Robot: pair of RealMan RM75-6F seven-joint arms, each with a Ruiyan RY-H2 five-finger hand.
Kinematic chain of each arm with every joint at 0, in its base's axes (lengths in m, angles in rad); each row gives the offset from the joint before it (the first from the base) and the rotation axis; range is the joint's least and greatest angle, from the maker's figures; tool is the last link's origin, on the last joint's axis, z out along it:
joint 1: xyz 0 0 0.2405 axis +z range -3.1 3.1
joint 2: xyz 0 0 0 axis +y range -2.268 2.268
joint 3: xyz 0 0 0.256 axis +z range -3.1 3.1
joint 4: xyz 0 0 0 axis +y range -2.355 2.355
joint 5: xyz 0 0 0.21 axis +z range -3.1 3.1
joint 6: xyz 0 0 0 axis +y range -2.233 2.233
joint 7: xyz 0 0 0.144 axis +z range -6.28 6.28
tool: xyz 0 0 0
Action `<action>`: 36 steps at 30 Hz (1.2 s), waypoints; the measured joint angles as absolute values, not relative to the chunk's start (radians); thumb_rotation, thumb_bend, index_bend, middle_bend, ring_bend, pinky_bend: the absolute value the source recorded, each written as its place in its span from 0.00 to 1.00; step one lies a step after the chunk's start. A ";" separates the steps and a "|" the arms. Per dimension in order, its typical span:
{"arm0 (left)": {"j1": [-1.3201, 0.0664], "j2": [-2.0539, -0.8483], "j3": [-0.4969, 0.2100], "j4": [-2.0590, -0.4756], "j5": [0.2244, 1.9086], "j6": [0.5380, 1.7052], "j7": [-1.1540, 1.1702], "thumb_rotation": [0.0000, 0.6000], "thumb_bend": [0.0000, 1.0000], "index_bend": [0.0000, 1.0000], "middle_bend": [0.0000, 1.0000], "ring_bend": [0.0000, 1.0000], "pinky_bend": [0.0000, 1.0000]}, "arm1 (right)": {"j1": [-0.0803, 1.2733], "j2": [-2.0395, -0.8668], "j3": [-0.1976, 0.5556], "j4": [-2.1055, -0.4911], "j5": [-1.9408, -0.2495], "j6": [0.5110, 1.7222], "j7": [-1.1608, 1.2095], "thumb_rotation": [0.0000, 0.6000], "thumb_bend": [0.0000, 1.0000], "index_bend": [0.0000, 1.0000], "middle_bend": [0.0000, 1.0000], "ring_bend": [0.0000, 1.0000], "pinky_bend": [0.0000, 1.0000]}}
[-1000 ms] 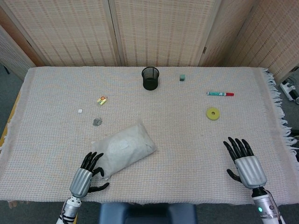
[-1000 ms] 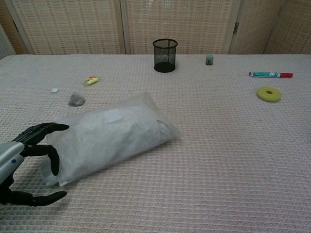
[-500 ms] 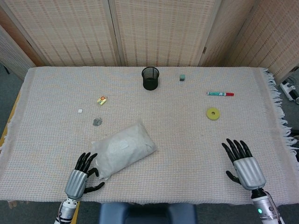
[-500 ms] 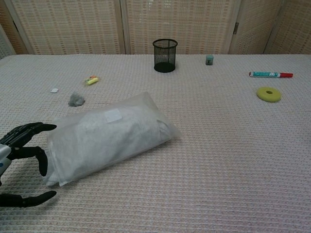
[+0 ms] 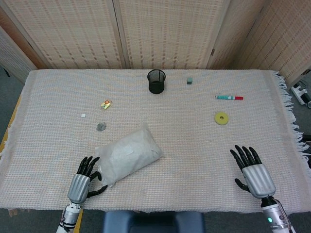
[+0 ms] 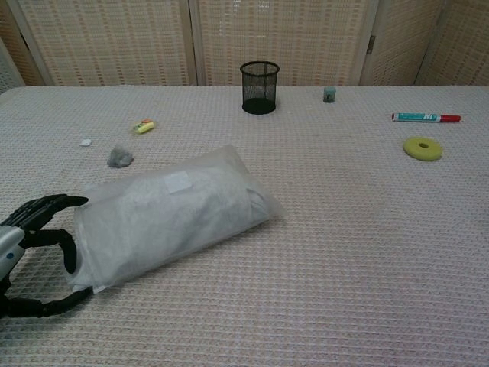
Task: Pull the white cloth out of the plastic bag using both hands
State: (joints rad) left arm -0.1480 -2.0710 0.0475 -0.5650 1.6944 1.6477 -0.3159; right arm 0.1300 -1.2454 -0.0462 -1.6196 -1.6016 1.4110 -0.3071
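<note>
A translucent plastic bag (image 5: 129, 156) (image 6: 172, 215) stuffed with white cloth lies left of centre on the table, its near end pointing at my left hand. My left hand (image 5: 82, 180) (image 6: 30, 252) is at that near-left end, fingers spread and curved, with the thumb close under the bag's corner; it holds nothing. My right hand (image 5: 253, 171) hovers flat and spread near the front right of the table, far from the bag, and is outside the chest view. The cloth shows only through the plastic.
A black mesh cup (image 5: 156, 81) stands at the back centre. A small green block (image 5: 189, 81), a marker pen (image 5: 229, 97) and a yellow ring (image 5: 221, 118) lie to the right. A yellow wrapper (image 5: 106, 104), a white chip (image 5: 83, 115) and a grey wad (image 5: 100, 126) lie left.
My left hand moved a little to the left, from over the bag's end to just beside it. The right hand shifted slightly. The bag stayed put.
</note>
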 measured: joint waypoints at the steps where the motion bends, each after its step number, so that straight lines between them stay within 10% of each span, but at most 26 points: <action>1: -0.150 -2.073 0.046 -0.560 1.693 1.649 -0.318 0.82 0.24 0.64 0.15 0.00 0.00 | 0.129 -1.245 -0.046 -1.620 -1.602 1.411 -0.307 1.00 0.18 0.00 0.00 0.00 0.00; 17: -0.163 -2.102 0.061 -0.514 1.689 1.664 -0.347 0.83 0.57 0.78 0.21 0.00 0.00 | 0.130 -1.255 -0.045 -1.617 -1.605 1.393 -0.320 1.00 0.18 0.00 0.00 0.00 0.00; 28: -0.162 -2.086 0.092 -0.528 1.717 1.708 -0.355 0.85 0.60 0.82 0.22 0.00 0.00 | 0.185 -1.389 -0.027 -1.513 -1.614 1.325 -0.219 1.00 0.19 0.01 0.00 0.00 0.00; 36: -0.173 -2.081 0.095 -0.541 1.716 1.694 -0.343 0.85 0.59 0.82 0.22 0.00 0.00 | 0.261 -1.625 0.030 -1.350 -1.612 1.287 -0.104 1.00 0.21 0.28 0.00 0.00 0.00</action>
State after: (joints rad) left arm -0.1728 -2.0806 0.0947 -0.5406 1.7158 1.6939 -0.3430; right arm 0.2607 -1.6252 0.0299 -1.3498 -1.6116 1.2869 -0.1045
